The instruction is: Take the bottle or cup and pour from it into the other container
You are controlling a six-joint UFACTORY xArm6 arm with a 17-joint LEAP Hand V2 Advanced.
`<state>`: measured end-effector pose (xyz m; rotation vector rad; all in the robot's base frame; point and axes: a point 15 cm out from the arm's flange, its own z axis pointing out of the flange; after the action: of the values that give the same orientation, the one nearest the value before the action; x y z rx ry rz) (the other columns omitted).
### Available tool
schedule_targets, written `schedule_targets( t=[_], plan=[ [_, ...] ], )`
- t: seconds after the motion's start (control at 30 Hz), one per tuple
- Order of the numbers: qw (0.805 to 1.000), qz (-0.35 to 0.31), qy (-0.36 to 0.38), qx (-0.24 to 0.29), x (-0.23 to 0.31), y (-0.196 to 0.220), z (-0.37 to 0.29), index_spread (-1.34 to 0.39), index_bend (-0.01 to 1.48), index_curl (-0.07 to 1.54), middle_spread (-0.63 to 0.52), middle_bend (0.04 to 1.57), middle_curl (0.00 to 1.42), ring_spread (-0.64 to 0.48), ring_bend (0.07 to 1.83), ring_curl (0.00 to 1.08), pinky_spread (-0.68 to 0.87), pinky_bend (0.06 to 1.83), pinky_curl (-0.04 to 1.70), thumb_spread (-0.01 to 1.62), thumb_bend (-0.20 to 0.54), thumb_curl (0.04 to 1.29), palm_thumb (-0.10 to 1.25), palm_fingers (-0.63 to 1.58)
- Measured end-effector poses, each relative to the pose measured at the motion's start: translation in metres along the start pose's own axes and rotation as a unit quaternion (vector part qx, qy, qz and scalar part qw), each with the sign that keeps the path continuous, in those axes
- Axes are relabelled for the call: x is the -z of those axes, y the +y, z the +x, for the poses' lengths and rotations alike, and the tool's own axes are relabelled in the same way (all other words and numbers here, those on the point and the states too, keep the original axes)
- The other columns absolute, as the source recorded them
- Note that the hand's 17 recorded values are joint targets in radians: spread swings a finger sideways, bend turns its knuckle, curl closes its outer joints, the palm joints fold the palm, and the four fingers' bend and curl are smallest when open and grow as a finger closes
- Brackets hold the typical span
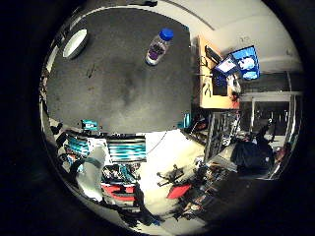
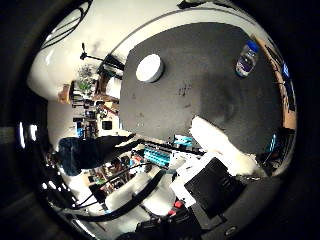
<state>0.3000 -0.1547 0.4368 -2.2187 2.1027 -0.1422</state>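
Note:
A clear bottle (image 1: 158,46) with a blue cap and a purple-and-white label rests on the dark table (image 1: 118,88). It also shows in the right thumb side palm view (image 2: 247,58). A white round cup (image 2: 149,68) sits on the same table, well away from the bottle, and shows in the right little finger side palm view (image 1: 75,43). My hand (image 2: 222,150) is high above the table's near edge, far from both. Its white and black fingers reach out relaxed, with nothing between them.
An orange desk (image 1: 209,79) with a lit monitor (image 1: 241,64) stands past the table's edge near the bottle. Shelves and clutter (image 2: 90,100) lie beyond the edge near the cup. A dark mark (image 1: 133,93) sits mid-table.

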Motion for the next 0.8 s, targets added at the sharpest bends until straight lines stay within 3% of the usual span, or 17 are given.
schedule_targets(
  t=[0.33,0.8],
  plan=[
    [0.999,0.025,-0.027,-0.006,0.000,-0.012,-0.006,-0.36,0.17,0.32,-0.01,0.20,0.33,0.18,0.25,0.24,0.44,0.64,0.00,1.04,-0.024,0.39,0.78,0.24],
    [0.976,0.146,-0.114,-0.116,0.003,-0.025,0.056,-0.30,0.15,0.28,0.02,0.21,0.34,0.18,0.32,0.25,0.45,0.74,0.00,0.99,-0.031,0.37,0.69,0.23]
  ],
)
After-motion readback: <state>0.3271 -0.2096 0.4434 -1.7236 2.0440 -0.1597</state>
